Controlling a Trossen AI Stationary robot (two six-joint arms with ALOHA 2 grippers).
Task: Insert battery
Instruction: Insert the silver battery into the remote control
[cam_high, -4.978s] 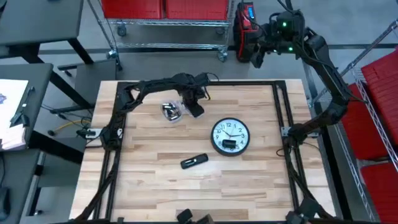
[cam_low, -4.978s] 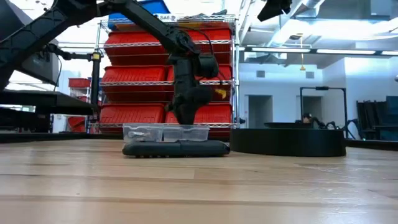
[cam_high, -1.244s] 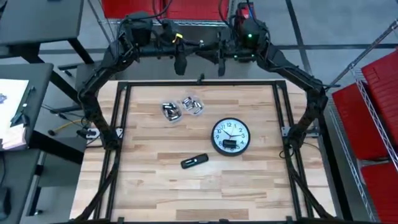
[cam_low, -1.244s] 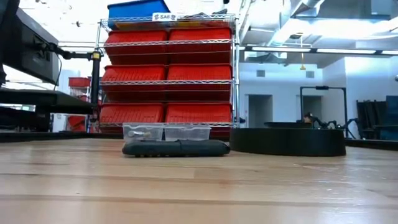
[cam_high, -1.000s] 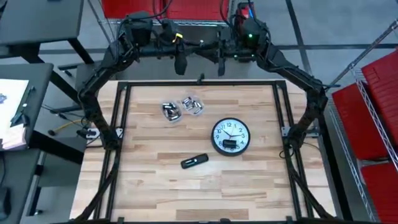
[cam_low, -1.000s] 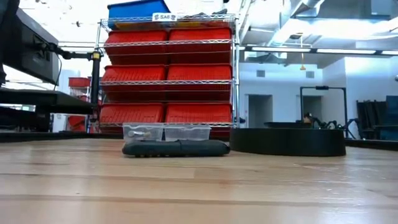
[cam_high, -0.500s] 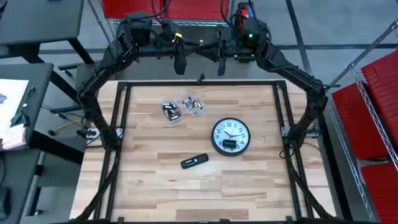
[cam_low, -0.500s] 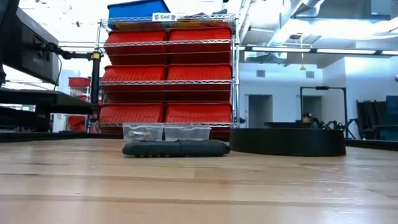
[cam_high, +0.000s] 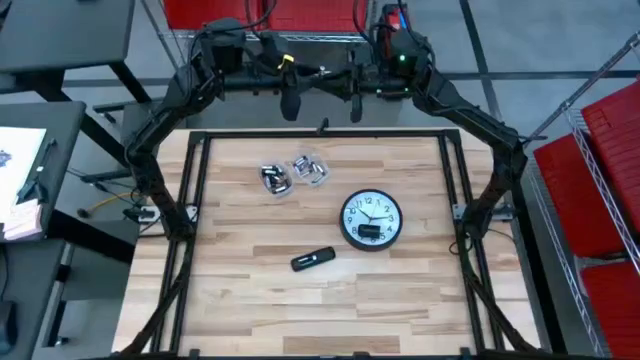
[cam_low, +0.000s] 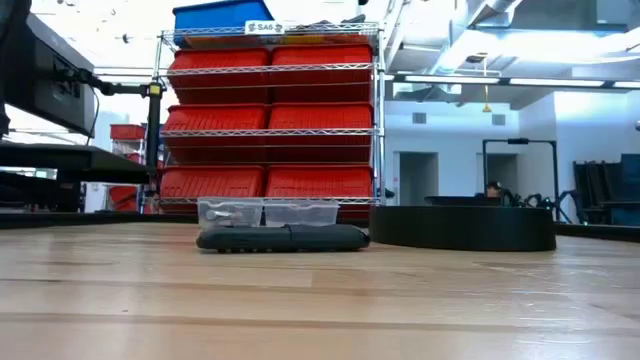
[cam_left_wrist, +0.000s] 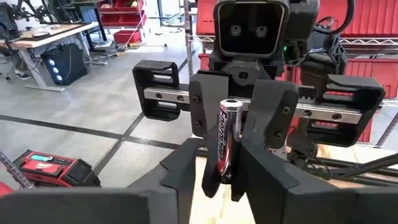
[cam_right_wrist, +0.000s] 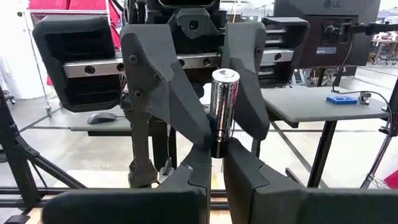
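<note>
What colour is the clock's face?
White, with black numerals and a black rim; the clock shows best in the high view.

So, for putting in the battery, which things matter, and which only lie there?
In the job: battery, held between left gripper and right gripper; clear trays of spare cells; clock or remote, target unclear.
Lying about: red bins behind the table.

- The clock (cam_high: 371, 219) lies flat on the desk (cam_high: 250, 300).
- Two clear trays (cam_high: 292, 173) sit up-left of the clock.
- A remote (cam_high: 313, 259) lies below-left of the clock.
- Left pincer (cam_high: 290, 103) and right pincer (cam_high: 355, 103) hang beyond the desk's far edge.
</note>
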